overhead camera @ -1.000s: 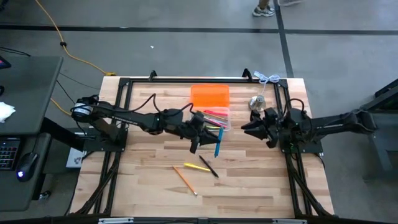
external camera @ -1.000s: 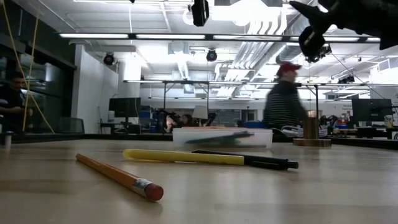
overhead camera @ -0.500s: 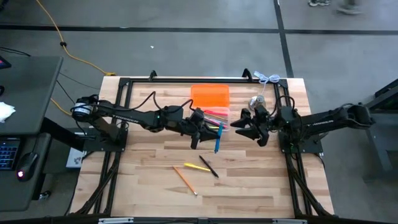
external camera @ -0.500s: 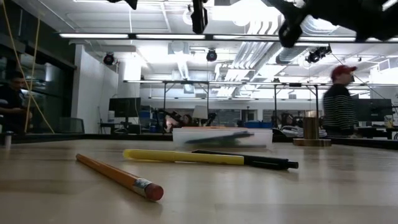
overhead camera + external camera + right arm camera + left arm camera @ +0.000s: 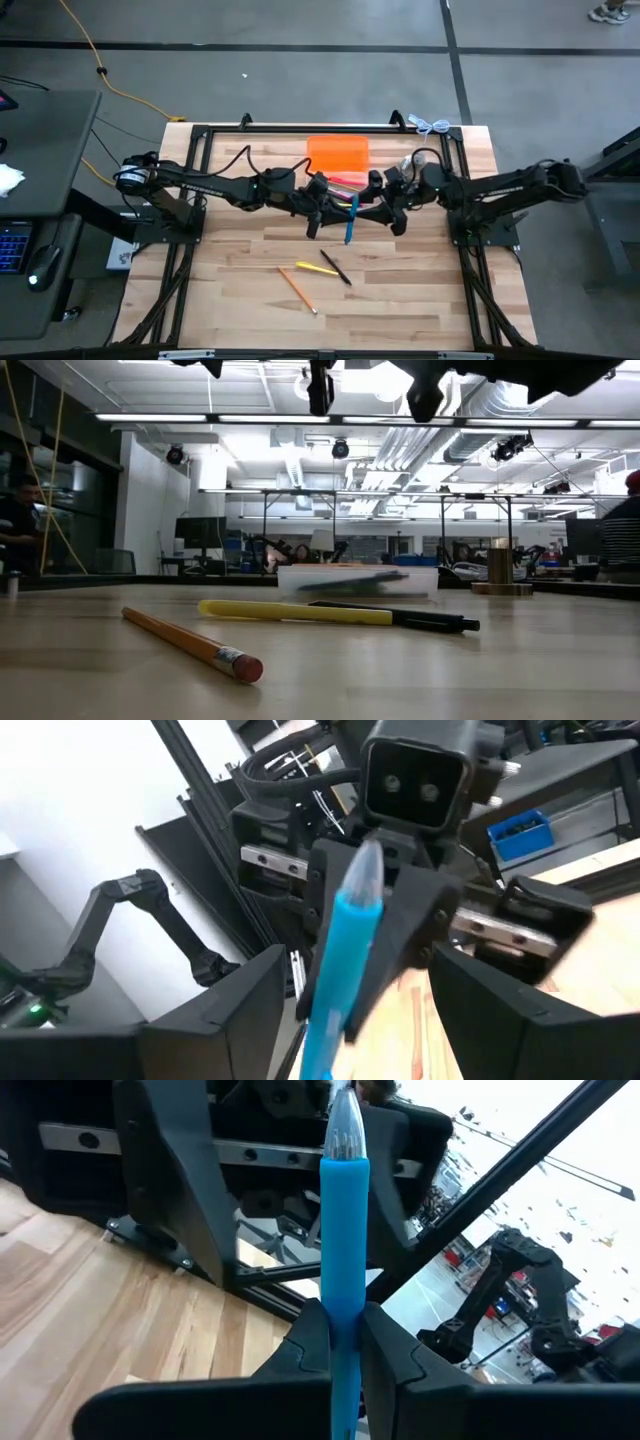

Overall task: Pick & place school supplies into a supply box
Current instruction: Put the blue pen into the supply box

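Note:
My left gripper [image 5: 340,210] is shut on a blue pen [image 5: 351,219], held above the table just in front of the clear supply box [image 5: 346,187], which holds pink pens. The box's orange lid [image 5: 337,154] lies beyond it. My right gripper [image 5: 380,203] stands open close to the pen on its right; in its wrist view the pen [image 5: 345,955] shows between its spread fingers, apart from both. A yellow pen [image 5: 315,268], a black pen [image 5: 336,268] and an orange pencil [image 5: 297,288] lie flat on the table nearer the front. My left gripper pinches the pen's blue barrel [image 5: 344,1295] between its two fingers [image 5: 310,1345]. The fingers come level from the table's left and lie across the pen. The pen is lifted clear of the table, and its clear tip [image 5: 345,1125] sticks well out past the fingers.
A silver bell-shaped object [image 5: 411,163] stands at the back right, also seen in the low view [image 5: 499,570]. The black frame rails [image 5: 300,129] run along the table's far edge and sides. Bare wood lies at the front left and front right.
My right gripper has moved toward the table's left, from near the right frame to just beside the blue pen. My left gripper has stayed in place with the pen.

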Available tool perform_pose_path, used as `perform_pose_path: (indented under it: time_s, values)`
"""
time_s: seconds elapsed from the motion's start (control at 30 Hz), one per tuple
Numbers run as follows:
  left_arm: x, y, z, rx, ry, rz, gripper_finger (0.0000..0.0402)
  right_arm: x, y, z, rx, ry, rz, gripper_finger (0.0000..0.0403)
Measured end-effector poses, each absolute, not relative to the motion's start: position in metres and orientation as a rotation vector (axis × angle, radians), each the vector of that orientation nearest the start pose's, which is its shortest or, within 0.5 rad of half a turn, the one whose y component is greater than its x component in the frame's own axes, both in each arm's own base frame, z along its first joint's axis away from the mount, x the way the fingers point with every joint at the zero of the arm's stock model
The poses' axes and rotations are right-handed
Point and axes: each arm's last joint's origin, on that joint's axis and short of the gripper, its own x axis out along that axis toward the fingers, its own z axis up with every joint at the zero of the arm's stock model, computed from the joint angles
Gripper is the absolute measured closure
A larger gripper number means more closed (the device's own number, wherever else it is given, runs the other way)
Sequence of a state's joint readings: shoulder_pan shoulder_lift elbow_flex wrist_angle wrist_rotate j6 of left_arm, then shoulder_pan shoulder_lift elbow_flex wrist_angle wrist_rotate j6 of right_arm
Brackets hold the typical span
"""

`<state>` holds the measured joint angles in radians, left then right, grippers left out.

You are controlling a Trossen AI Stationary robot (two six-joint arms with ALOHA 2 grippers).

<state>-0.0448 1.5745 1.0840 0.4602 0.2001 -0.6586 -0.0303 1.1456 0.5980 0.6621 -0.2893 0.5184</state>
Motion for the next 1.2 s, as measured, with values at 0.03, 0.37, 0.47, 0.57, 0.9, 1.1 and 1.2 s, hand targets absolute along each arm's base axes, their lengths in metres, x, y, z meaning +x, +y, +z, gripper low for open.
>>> perform_pose_path:
  time_s: [0.03, 0.37, 0.47, 0.57, 0.9, 1.1, 1.2]
  values:
    - [0.361, -0.022, 0.302, -0.657, 0.112, -0.225, 0.0355, 0.250, 0.001, 0.280, 0.495, -0.043, 0.283, 0.0180]
    - [0.361, -0.022, 0.300, -0.656, 0.133, -0.227, 0.0355, 0.262, 0.000, 0.283, 0.472, -0.018, 0.280, 0.0192]
    - [0.361, -0.022, 0.300, -0.656, 0.134, -0.227, 0.0355, 0.262, 0.000, 0.283, 0.473, -0.014, 0.279, 0.0210]
    - [0.361, -0.022, 0.300, -0.656, 0.134, -0.227, 0.0355, 0.262, 0.000, 0.282, 0.474, -0.012, 0.276, 0.0237]
    - [0.361, -0.022, 0.298, -0.656, 0.146, -0.208, 0.0355, 0.262, 0.000, 0.282, 0.473, -0.011, 0.275, 0.0351]
    - [0.361, -0.022, 0.297, -0.649, 0.156, -0.201, 0.0355, 0.261, 0.000, 0.281, 0.469, -0.006, 0.276, 0.0384]
    - [0.361, -0.022, 0.297, -0.652, 0.156, -0.200, 0.0350, 0.261, 0.000, 0.281, 0.478, -0.006, 0.263, 0.0380]
